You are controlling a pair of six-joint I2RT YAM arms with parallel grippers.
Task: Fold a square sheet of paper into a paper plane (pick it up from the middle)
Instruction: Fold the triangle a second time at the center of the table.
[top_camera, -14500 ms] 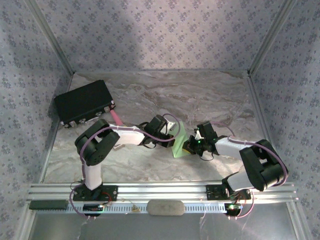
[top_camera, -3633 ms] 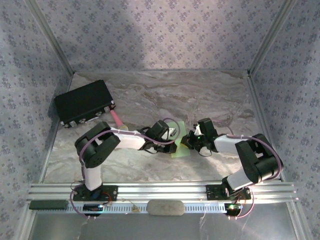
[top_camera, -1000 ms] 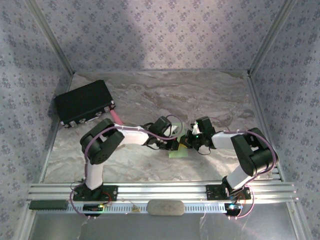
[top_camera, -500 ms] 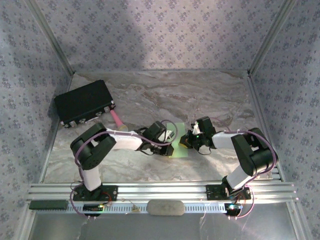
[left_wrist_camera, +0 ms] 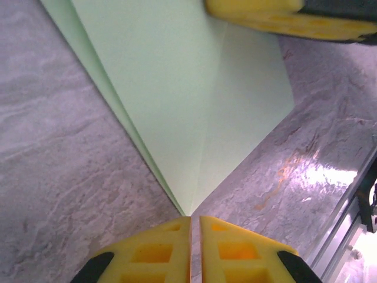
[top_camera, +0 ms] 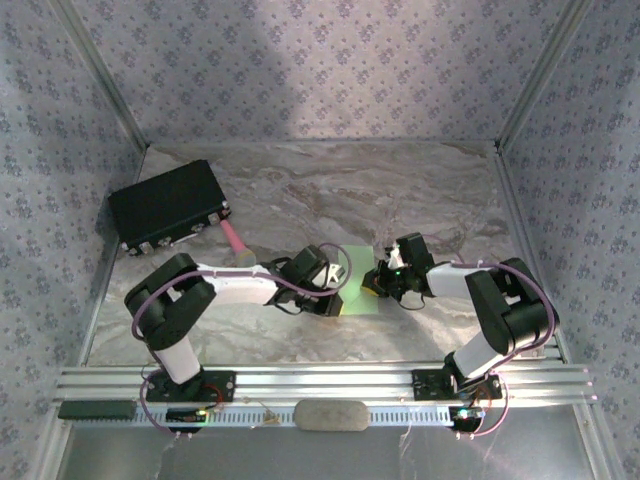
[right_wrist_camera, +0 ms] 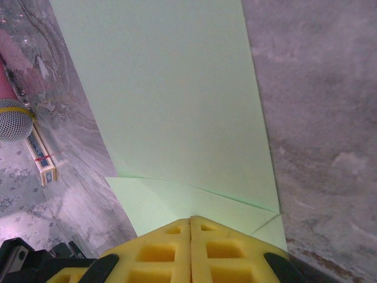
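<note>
A metal rail (top_camera: 320, 383) runs along the near edge of the marble table (top_camera: 400, 190). A strip of open tabletop lies between the rail and the square sheet of paper (top_camera: 358, 258). The paper lies flat, with the left gripper (left_wrist_camera: 190, 221) at its left side and the right gripper (right_wrist_camera: 190, 223) at its right.

The paper is plain pale green and folded into layers. A crease runs down to a sharp point aimed at the left gripper, and triangular flaps show at the edge by the right gripper.

The left gripper's yellow fingers stand almost together, just off the paper's point, pinching nothing. The right gripper's fingers are pressed together at the paper's edge; whether they nip it I cannot tell.

Left of the paper lies a pink cylinder (top_camera: 233, 237), and farther left a black box (top_camera: 165, 205). Beyond and right of the paper, open tabletop reaches the patterned walls (top_camera: 320, 70).
</note>
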